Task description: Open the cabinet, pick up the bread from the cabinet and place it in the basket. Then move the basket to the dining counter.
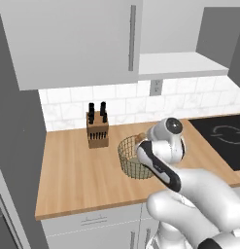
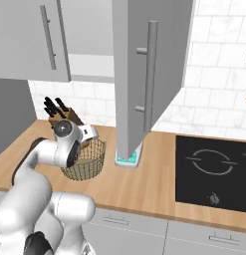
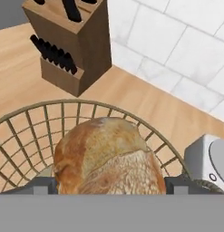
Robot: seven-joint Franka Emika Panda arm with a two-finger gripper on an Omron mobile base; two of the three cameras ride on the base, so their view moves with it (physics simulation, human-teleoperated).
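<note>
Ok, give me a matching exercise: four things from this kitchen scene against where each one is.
Things:
1. golden-brown crusty bread loaf
2. brassy round wire-mesh basket
3. brown wooden knife block
4. black glass cooktop

Places:
A. set flush into the wood worktop
B. between the end effector fingers, over the basket
C. against the white tiles, behind the basket
D. on the wood worktop, beside the arm

Pairs: 1-B, 2-D, 3-C, 4-A
</note>
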